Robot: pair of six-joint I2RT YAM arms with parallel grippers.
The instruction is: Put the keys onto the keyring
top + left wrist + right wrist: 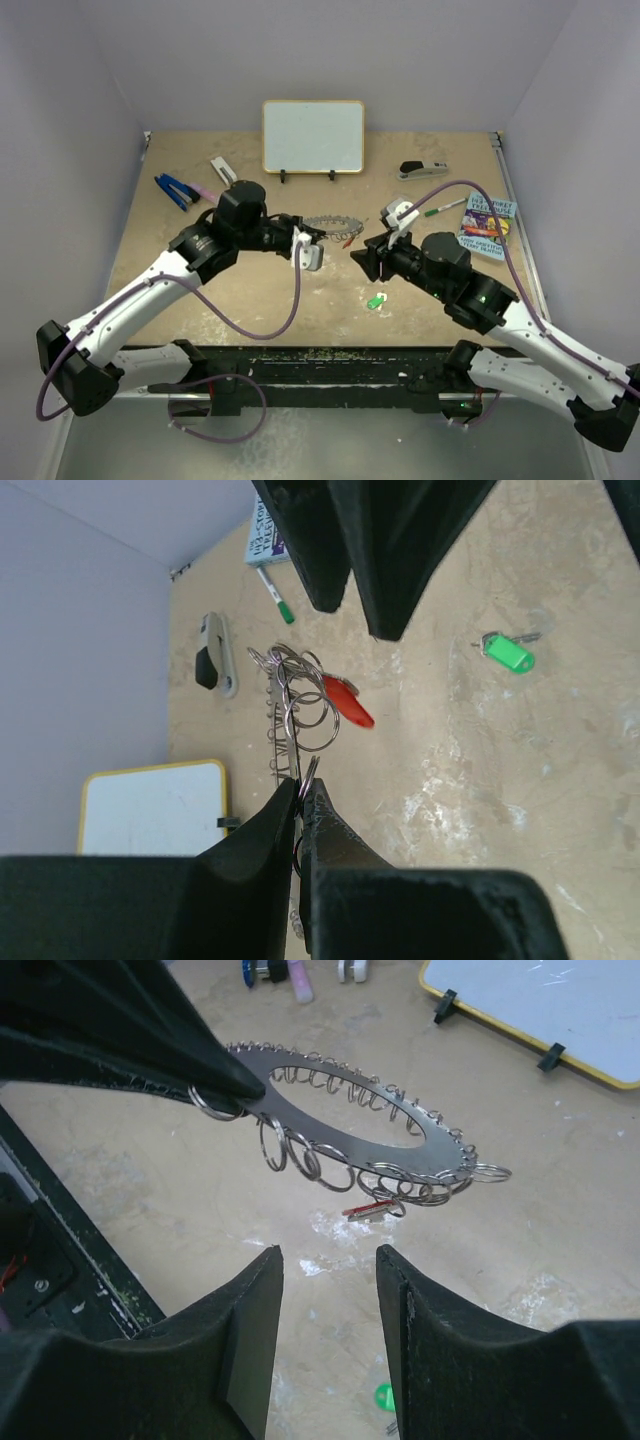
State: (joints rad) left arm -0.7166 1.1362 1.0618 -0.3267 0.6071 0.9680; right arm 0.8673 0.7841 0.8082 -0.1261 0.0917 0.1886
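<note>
My left gripper [312,236] is shut on the rim of the keyring [331,222] and holds it above the table. In the left wrist view the gripper [300,784] pinches the ring edge-on [284,720]. The red key [347,702] lies on the table; it also shows in the right wrist view [368,1210] under the ring [330,1146]. The green key [376,300] lies on the table, also seen in the left wrist view [507,653] and the right wrist view [383,1396]. My right gripper [363,250] is open and empty [328,1260], just short of the ring.
A whiteboard [313,136] stands at the back. A stapler [423,169], a green-capped pen [440,208] and a book [487,225] lie at the right. A blue tool [176,190] lies at the back left. A black rail [320,355] runs along the near edge.
</note>
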